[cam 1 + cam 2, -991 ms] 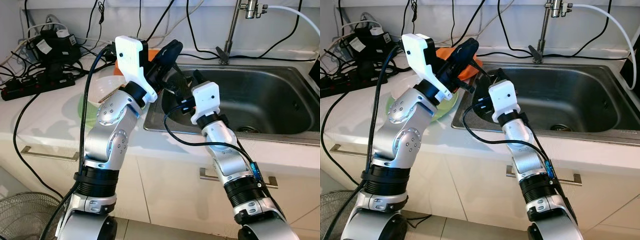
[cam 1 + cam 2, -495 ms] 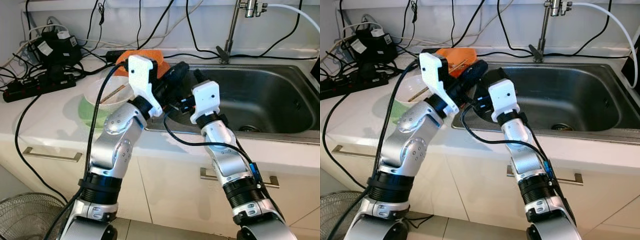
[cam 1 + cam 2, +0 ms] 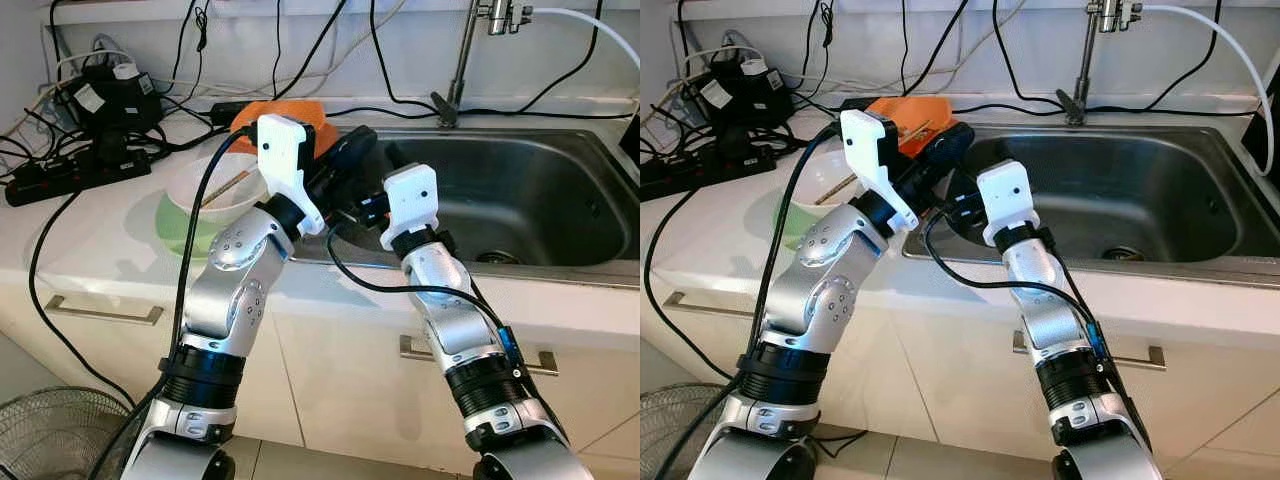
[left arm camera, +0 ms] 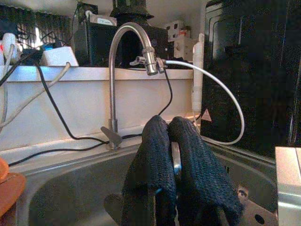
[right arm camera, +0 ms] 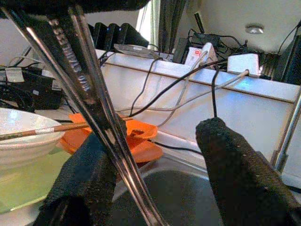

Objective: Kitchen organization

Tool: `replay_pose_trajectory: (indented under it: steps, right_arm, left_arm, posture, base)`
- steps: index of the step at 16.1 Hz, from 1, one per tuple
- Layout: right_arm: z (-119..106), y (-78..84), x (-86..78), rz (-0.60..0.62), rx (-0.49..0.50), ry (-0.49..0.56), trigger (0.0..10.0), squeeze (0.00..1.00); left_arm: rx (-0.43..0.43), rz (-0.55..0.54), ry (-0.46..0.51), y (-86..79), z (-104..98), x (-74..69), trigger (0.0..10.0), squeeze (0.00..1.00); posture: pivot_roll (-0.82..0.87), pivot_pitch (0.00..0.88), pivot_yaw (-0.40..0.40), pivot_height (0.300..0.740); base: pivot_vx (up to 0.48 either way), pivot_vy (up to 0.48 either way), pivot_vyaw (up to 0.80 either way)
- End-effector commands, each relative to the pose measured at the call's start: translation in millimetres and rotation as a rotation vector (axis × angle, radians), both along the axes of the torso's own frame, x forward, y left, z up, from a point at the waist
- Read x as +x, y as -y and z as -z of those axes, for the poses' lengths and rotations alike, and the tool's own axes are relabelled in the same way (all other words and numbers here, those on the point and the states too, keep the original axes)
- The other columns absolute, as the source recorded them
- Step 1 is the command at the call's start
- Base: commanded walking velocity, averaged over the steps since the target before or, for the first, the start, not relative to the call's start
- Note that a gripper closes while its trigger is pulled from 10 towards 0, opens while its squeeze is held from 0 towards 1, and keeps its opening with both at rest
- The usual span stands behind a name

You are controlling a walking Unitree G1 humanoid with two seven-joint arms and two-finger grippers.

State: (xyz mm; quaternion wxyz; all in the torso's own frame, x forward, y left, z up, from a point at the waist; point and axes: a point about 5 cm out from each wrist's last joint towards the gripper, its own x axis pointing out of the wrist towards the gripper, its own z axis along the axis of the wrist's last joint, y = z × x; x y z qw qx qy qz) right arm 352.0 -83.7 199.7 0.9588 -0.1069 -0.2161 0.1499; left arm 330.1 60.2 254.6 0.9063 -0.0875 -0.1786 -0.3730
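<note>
Spoon handle (image 5: 89, 94) | left pincer (image 4: 175, 155) clamping it | long axis running 11-to-5 between gaping right pincer (image 5: 155, 174) fingers | right arm nearer for handover

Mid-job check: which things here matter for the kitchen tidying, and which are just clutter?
In play:
left gripper, shut on a metal utensil
right gripper, open beside it
sink
white bowl with chopsticks
green plate
orange dish

Lying about:
power strip
cables
faucet
fan
</note>
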Motion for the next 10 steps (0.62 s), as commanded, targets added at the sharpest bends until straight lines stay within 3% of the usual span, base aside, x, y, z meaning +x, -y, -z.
replay_pose_trajectory:
  steps: [1, 10]
  right_arm:
    - [-2.6, -0.1, 0.8, 0.007, 0.027, -0.004, 0.0, 0.0]
    - [-0.5, -1.6, -0.1, -0.003, 0.034, -0.01, 0.0, 0.0]
  left_arm:
    - [0.013, -0.014, -0.026, -3.2, 6.5, 1.8, 10.0, 0.0]
    - [-0.009, 0.005, -0.035, -1.5, 6.0, 1.0, 10.0, 0.0]
  posture:
    - [0.06, 0.003, 0.118, 0.74]
    - [0.06, 0.006, 0.114, 0.74]
  base:
    - [0.0, 0.0, 0.0]
    - [0.0, 0.0, 0.0]
